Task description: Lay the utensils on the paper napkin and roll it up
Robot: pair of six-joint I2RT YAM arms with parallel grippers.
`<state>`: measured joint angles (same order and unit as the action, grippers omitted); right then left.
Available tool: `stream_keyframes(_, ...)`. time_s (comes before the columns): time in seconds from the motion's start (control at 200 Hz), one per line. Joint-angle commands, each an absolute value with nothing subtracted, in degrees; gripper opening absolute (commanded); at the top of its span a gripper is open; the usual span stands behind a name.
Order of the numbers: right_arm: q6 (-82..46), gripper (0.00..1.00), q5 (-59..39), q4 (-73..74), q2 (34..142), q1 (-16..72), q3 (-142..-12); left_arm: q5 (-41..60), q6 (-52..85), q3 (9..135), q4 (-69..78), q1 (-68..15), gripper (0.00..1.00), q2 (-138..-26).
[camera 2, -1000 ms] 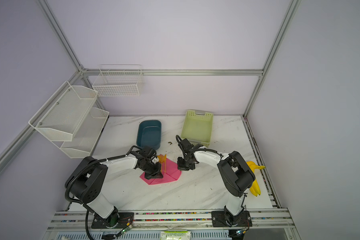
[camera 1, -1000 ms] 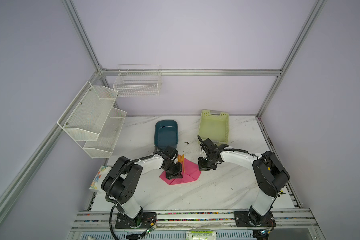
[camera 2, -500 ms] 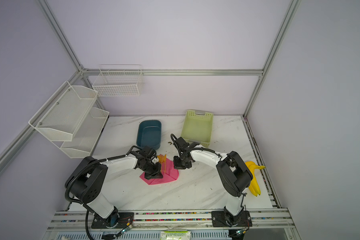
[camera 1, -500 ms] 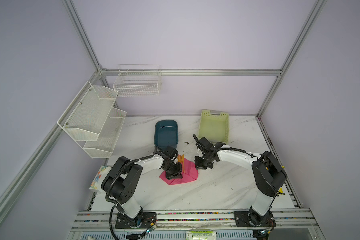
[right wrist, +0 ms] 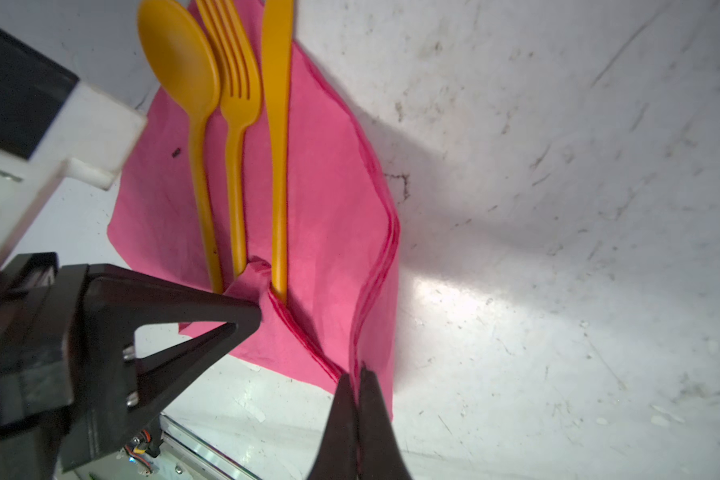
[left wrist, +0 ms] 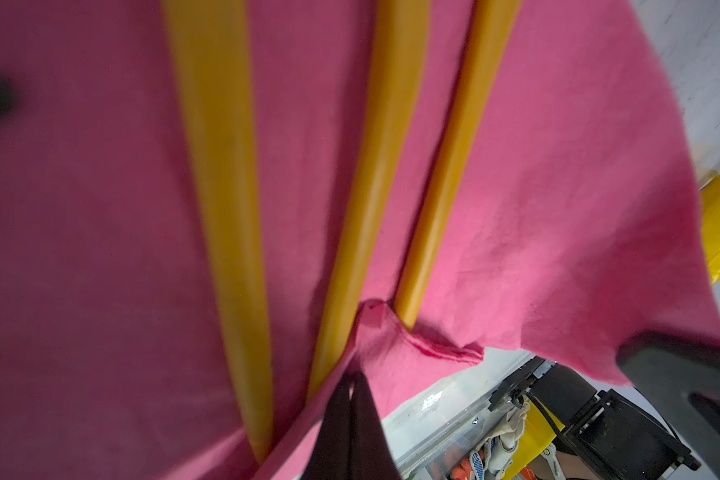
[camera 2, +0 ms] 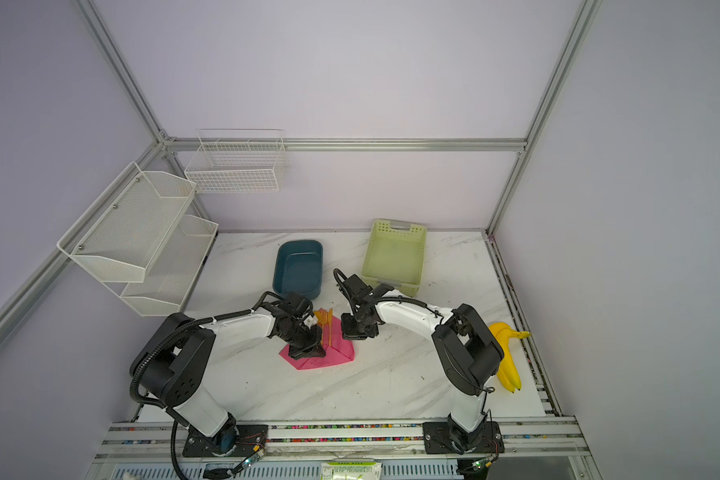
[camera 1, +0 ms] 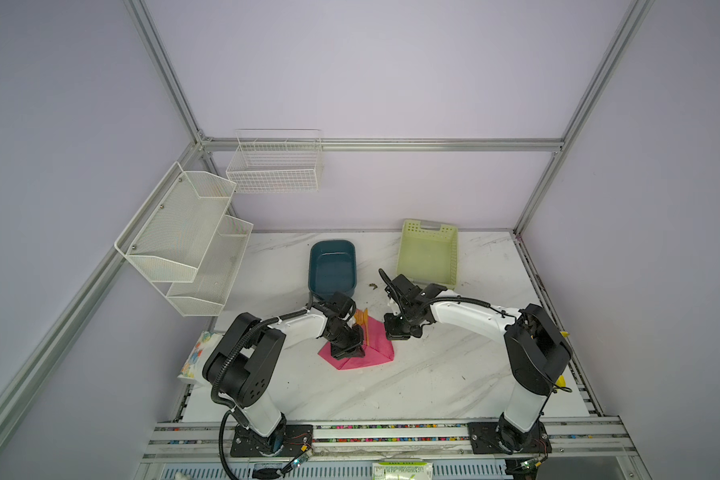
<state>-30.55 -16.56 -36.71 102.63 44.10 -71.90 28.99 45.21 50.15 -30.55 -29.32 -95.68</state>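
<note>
A: The left hand (left wrist: 352, 388) is pinched shut on the near fold of the paper napkin (left wrist: 558, 208), midway across the desk (camera 1: 433, 374); the right hand (right wrist: 356, 386) clamps its right edge.

B: Thin paper (soft too) may tear if they pull apart; farther back, the utensils (right wrist: 236, 187) could slide out.

Both top views look down from high above the worktop (camera 1: 433, 374); each wrist view sits close over the napkin (left wrist: 100, 208).
</note>
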Motion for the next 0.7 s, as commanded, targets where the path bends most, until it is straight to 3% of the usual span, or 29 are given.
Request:
stream_keyframes(0.0,-30.48,0.00,-13.03,-40.73,103.57,44.38,-72.96,28.56,44.12,54.62,-31.20,-29.35,0.00,-95.27)
stream_keyframes(0.325,-29.25,0.00,-10.28,-42.42,106.17,44.38,-74.86,28.56,44.12,54.66,-31.22,-29.35,0.00,-95.38)
stream_keyframes(0.695,-31.00,0.00,-16.27,-39.58,105.47,44.98,-75.63,28.61,44.14,54.67,-31.29,-29.35,0.00,-95.36)
